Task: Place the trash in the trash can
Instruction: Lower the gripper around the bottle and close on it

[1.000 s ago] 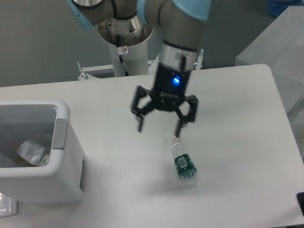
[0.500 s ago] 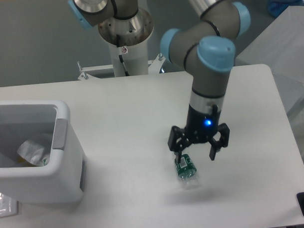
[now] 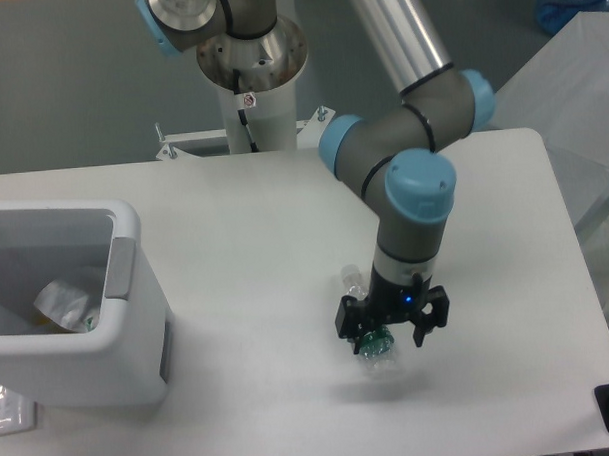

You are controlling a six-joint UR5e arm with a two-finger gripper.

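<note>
The wrapper (image 3: 62,306) lies in the trash can (image 3: 127,294). The gripper (image 3: 392,330) hangs open above the bottle (image 3: 374,344), near the desk's (image 3: 234,210) front edge. Next it should go down to the bottle.

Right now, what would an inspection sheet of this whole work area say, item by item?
Surface: white table, bare across most of its top.
Job's things: small clear bottle with a dark green label lying on its side under the gripper; crumpled wrapper already inside the white trash can at the left.
Clutter: a clear plastic scrap at the lower left edge, beside the bin.
Gripper: gripper coming down above the bottle, fingers open, not yet closed.
Cables: a black cable down the robot's pedestal.
Surroundings: grey wall, the robot's pedestal behind the table, a grey cabinet at right.
</note>
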